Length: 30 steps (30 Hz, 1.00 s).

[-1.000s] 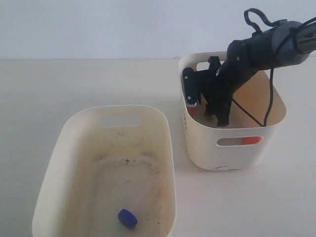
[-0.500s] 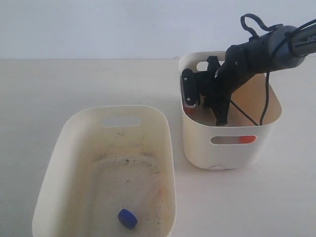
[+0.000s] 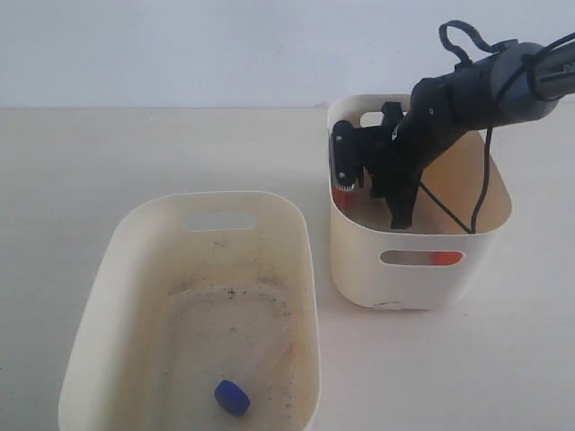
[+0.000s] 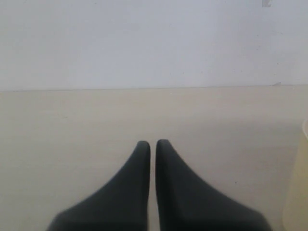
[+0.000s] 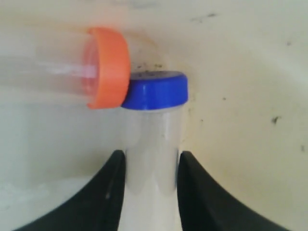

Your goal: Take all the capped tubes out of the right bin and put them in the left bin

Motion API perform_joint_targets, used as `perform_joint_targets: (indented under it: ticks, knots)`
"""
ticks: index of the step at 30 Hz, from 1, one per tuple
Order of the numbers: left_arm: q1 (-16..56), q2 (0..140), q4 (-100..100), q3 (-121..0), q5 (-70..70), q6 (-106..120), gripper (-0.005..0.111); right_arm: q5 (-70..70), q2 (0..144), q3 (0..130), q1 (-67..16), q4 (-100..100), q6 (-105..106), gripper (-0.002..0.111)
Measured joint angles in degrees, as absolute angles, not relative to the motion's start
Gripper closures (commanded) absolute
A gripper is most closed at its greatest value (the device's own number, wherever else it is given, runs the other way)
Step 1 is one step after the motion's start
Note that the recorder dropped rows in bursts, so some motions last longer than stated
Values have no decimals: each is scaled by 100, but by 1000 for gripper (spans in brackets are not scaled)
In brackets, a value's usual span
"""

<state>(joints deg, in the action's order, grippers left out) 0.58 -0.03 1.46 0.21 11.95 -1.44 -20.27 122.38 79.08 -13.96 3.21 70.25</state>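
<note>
One blue-capped tube (image 5: 152,139) | lengthwise between fingers (image 5: 107,192), cap (image 5: 156,90) outward | right hand (image 5: 150,161) gripping it

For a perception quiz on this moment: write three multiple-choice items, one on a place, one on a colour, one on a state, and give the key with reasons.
1. The right gripper is:
A) down inside the right bin
B) hovering high above it
C) outside it, beside its wall

2. The cap of the tube between its fingers is:
A) orange
B) blue
C) white

3. The left gripper is:
A) wide open
B) closed on a tube
C) shut on nothing

Key:
1 A, since the arm reaches down within that bin's walls.
2 B, since the right wrist view shows a blue cap on the tube the fingers flank.
3 C, since its fingers nearly meet with nothing between them.
</note>
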Motion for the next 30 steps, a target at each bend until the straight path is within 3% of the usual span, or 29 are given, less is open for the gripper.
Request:
perform_joint_targets:
  ticks: [30]
  knots:
    - [58, -3, 146, 21, 1195, -144, 102, -3798, 10405, 7872, -1386, 263, 6523, 108]
